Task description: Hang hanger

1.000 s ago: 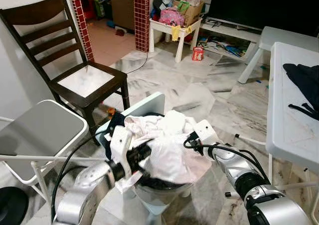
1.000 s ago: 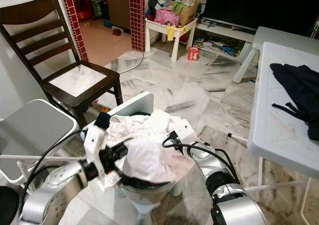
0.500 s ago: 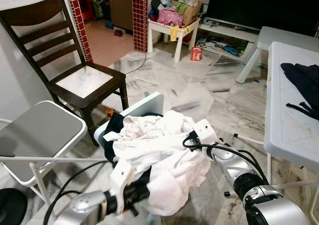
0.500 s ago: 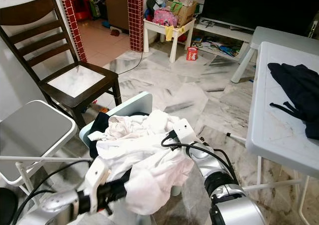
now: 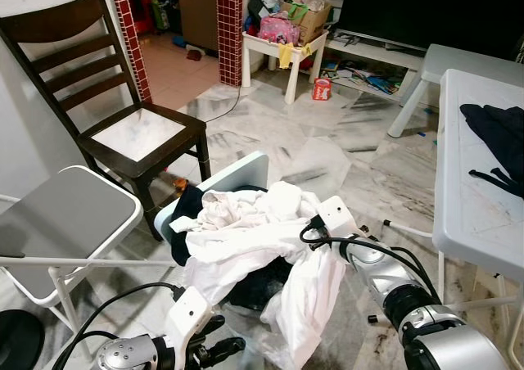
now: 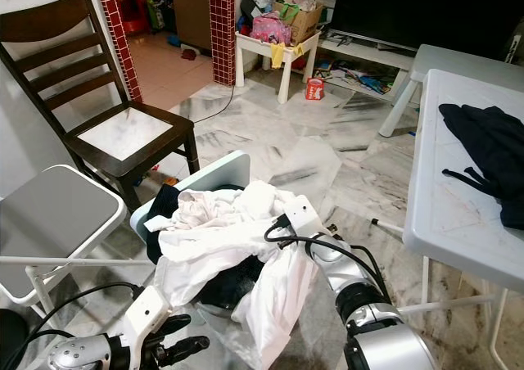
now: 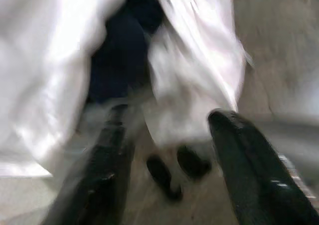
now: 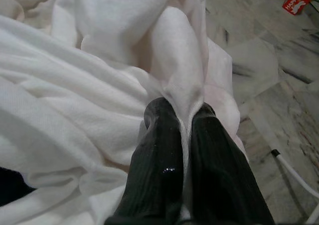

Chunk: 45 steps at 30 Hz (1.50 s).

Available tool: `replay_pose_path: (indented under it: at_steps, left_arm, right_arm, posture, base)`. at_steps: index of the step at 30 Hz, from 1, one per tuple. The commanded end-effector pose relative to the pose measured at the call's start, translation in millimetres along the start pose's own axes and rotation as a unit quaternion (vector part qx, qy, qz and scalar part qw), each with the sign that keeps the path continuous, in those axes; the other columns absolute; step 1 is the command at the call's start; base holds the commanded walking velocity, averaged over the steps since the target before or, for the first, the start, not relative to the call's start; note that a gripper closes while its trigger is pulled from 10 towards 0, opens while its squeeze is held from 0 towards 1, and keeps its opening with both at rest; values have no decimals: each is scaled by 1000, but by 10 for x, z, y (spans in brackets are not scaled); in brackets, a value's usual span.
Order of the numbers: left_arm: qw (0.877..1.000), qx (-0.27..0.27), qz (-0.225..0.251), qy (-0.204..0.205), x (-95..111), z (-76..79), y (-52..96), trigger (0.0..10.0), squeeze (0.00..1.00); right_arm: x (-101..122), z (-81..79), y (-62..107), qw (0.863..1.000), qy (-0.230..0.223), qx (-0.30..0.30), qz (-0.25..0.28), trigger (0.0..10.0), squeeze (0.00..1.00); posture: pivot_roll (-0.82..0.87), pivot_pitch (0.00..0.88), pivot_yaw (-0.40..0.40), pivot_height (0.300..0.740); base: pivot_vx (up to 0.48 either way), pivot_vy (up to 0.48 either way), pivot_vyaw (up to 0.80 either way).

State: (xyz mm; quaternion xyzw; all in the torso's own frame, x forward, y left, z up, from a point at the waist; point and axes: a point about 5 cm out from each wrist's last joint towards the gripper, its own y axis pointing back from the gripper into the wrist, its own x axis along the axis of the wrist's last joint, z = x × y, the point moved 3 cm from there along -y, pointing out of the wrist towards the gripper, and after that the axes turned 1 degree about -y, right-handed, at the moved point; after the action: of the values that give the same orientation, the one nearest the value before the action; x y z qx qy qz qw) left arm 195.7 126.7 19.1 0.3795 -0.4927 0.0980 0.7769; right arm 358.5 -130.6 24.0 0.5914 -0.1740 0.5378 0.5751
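Two tools were at work over a heap of laundry. Nearest the camera, the left tool (image 5: 214,351) sat low, just in front of the heap, its two black fingers (image 7: 247,177) spread apart with nothing between them. Just beyond it, a white garment (image 5: 270,247) draped over the basket (image 5: 239,176), one fold hanging down toward the marble floor (image 5: 327,153); dark clothing (image 5: 190,206) showed beneath it. The right tool (image 8: 182,135) was clamped tight on a fold of that white garment, on the basket's right side. I could make out no hanger. Left of the basket stood a grey folding chair (image 5: 61,218), behind it a dark wooden chair (image 5: 106,100). On the right, a white counter (image 5: 479,190) carried a black garment (image 5: 499,145).
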Motion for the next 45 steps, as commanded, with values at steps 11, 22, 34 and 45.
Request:
replay_pose_path:
  at_steps: [11, 22, 34, 45]
  left_arm:
    - [907, 316, 241, 138, 429, -1023, 588, 10000, 1000]
    - [897, 316, 222, 214, 291, -1188, 198, 10000, 1000]
    - [898, 270, 236, 255, 566, -1351, -225, 10000, 533]
    - [918, 191, 250, 242, 730, -1099, -448, 10000, 0]
  right_arm:
    - [-2, 49, 8, 1000, 3, -8, 0, 0, 0]
    - [52, 130, 86, 999, 8, -1, 36, 0, 0]
    - [-90, 111, 215, 999, 12, 4, 36, 0, 0]
    - [-120, 82, 252, 999, 11, 4, 33, 0, 0]
  posture:
    - [32, 18, -90, 740]
    - [-9, 27, -84, 740]
    - [-97, 32, -56, 740]
    - [-95, 34, -41, 740]
  base:
    - [0, 0, 0]
    - [0, 0, 0]
    - [0, 0, 0]
    - [0, 0, 0]
